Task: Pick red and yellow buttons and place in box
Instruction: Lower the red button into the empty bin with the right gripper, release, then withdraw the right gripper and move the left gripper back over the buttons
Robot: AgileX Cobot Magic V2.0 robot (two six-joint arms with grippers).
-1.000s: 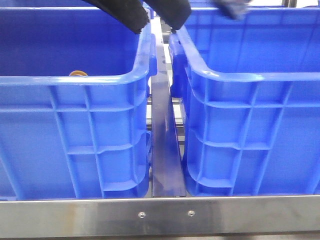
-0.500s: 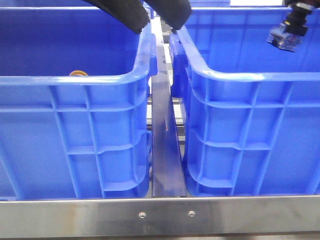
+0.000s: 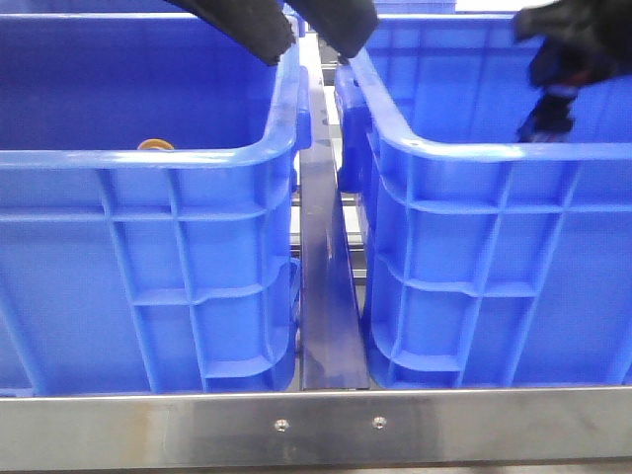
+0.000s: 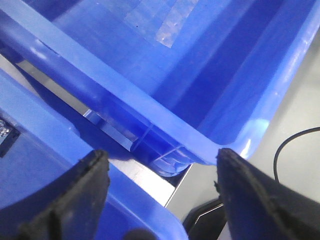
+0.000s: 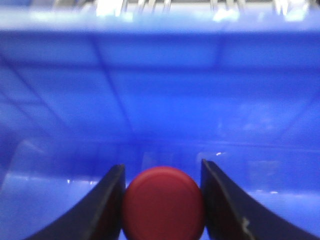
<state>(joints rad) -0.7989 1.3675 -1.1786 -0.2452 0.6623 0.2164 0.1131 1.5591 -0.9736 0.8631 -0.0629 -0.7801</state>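
The red button (image 5: 163, 202) shows its round dark red cap between the two fingers of my right gripper (image 5: 162, 200), which is shut on it. In the front view that gripper (image 3: 553, 94) is a dark blur hanging inside the right-hand blue box (image 3: 494, 153), at the upper right of the picture. The yellow button (image 3: 155, 145) just peeks over the front rim of the left blue crate (image 3: 148, 158). My left gripper (image 3: 311, 44) stands open and empty above the gap between the two crates; the left wrist view has its fingers (image 4: 75, 200) wide apart.
A silver-grey metal rail (image 3: 326, 286) runs in the gap between the crates. A steel bar (image 3: 316, 425) crosses in front of both. In the left wrist view a black cable (image 4: 295, 140) lies on the grey floor beyond the crate corner.
My right gripper has travelled to the right and then down into the right box, carrying the red button. The left gripper and the yellow button have stayed put.
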